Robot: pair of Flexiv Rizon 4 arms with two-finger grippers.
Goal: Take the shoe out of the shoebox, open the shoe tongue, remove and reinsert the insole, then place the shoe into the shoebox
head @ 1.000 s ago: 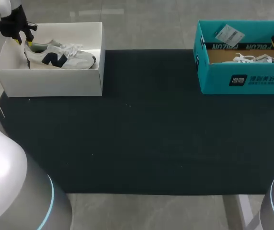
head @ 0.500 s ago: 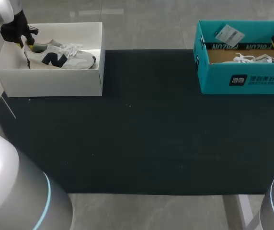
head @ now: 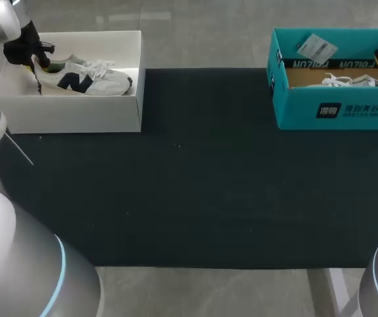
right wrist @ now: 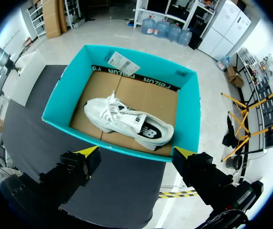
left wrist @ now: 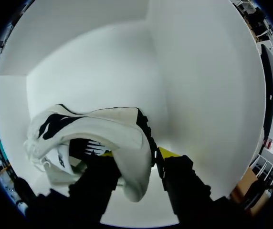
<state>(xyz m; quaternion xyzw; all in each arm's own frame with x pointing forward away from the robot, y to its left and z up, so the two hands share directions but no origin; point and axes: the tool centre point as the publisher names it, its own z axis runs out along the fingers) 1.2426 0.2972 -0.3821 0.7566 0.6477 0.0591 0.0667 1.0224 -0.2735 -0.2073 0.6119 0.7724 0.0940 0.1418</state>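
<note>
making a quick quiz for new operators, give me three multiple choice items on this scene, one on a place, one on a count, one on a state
1. Where is the left gripper?
A. at the heel of the grey shoe in the white box
B. at its toe
C. at its laces

2. How many shoes lie in the teal box?
A. none
B. one
C. two

3. What is the state of the right gripper?
A. shut on a shoe
B. shut on the box wall
C. open, empty

Answers: 1 A, the head view shows it at that shoe's heel. 2 B, the right wrist view shows a single white shoe. 3 C, it hangs wide open above the box, touching nothing.
</note>
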